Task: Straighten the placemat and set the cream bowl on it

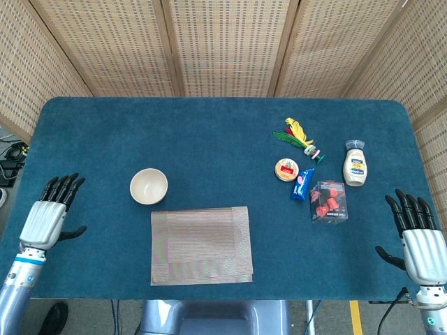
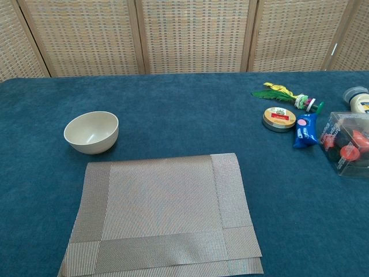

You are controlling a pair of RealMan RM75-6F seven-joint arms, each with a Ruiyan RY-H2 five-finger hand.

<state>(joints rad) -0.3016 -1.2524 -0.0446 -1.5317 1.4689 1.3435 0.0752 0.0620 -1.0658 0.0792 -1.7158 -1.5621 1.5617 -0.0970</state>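
The cream bowl (image 1: 149, 186) stands empty on the blue table, just beyond the far left corner of the grey woven placemat (image 1: 201, 244). In the chest view the bowl (image 2: 91, 132) sits left of centre and the placemat (image 2: 161, 213) fills the near middle. My left hand (image 1: 50, 218) hovers over the table's left edge, fingers spread, holding nothing. My right hand (image 1: 417, 237) is at the near right edge, fingers spread and empty. Neither hand shows in the chest view.
On the right side lie a feather toy (image 1: 299, 136), a round tin (image 1: 286, 169), a blue packet (image 1: 301, 183), a clear box of red items (image 1: 328, 202) and a squeeze bottle (image 1: 355, 164). Woven screens stand behind the table.
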